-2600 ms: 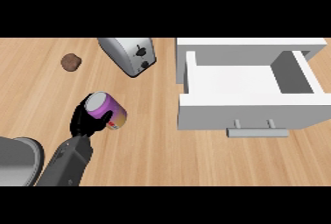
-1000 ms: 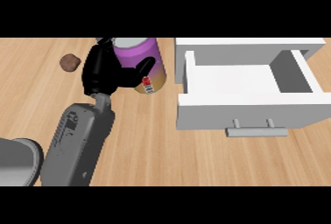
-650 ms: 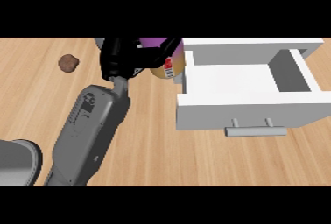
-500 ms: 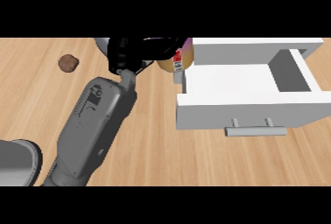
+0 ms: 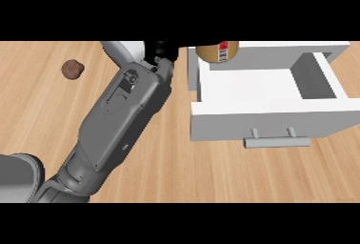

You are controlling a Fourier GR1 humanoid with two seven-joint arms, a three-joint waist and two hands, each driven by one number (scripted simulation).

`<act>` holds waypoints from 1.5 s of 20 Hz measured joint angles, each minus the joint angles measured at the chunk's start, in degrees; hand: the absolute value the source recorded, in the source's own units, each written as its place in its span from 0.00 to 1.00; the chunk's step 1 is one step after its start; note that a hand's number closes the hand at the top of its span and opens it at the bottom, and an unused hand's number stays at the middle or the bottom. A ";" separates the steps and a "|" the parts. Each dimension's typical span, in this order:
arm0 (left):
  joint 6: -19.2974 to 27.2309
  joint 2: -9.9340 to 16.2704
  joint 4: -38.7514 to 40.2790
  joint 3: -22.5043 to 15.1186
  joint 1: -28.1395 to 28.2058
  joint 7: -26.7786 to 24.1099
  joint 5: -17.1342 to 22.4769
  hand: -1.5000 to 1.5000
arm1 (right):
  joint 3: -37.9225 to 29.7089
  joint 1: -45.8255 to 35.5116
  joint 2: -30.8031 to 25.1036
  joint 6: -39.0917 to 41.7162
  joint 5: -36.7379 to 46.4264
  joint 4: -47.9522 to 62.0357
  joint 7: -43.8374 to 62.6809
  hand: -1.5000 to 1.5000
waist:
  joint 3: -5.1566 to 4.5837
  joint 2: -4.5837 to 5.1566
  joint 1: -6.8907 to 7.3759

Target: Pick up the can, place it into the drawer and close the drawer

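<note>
The can (image 5: 218, 51) shows only its tan lower end with a red label, at the view's top edge over the back left corner of the open white drawer (image 5: 267, 112). My left forearm stretches up from the lower left, and only a black bit of the left hand (image 5: 161, 49) shows just left of the can, carrying it up off the counter. The rest of the hand and the can's top are cut off by the view's edge. The drawer's inside is bare, with its handle (image 5: 276, 141) facing me. My right hand does not show.
A silver toaster (image 5: 124, 50) is partly hidden behind my left wrist. On the wooden counter at far left lies a small brown lump (image 5: 72, 69). A grey rounded shape (image 5: 17, 177) fills the lower left corner.
The left hand lifted the can off the counter, swung it up and to the right past the toaster, and now holds it at the drawer's back left corner.
</note>
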 measured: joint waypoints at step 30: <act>8.10 -0.01 27.63 -19.15 -17.40 -12.41 26.53 0.00 | 2.47 -5.06 -0.18 -1.43 1.83 -1.71 3.29 0.00 | 0.08 0.78 -3.35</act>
